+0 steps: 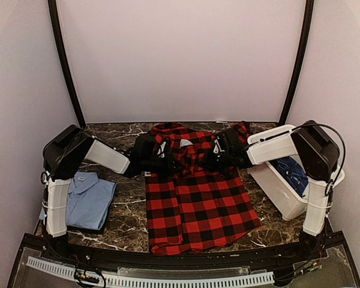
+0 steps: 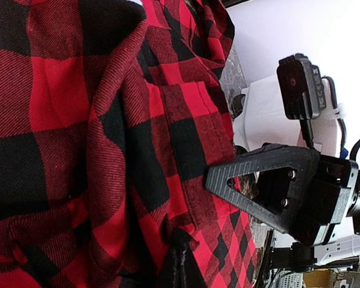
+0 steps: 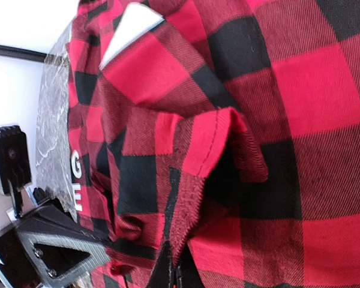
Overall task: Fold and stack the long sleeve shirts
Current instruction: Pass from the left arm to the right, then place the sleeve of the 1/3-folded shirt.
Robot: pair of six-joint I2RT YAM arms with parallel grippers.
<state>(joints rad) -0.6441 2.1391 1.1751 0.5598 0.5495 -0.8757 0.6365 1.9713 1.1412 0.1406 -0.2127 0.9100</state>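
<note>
Both sets of jaws are clamped down, folks. The left gripper (image 1: 163, 162) is closed tight with red-and-black cloth bunched at its tips, and the right gripper (image 1: 218, 158) is pinched shut on a raised ridge of the same fabric, a hemmed edge running straight into its fingers. They face each other across the chest of the flannel shirt (image 1: 195, 207), one on each side, just near of the white neck label (image 1: 185, 143).

The flannel lies flat in the middle of the marble table (image 1: 129, 210). Its long axis runs far to near, with the collar at the far end and the hem toward the arm bases. Most of the cloth stretches nearward from both grips, and neither arm is closer to it. The next move is probably the right gripper drawing the cloth to the far right while the left stays near the collar.

At near left, a light blue shirt (image 1: 90, 199) sits folded. To the right, a dark blue patterned shirt (image 1: 293, 171) waits in a white bin (image 1: 276, 192).
</note>
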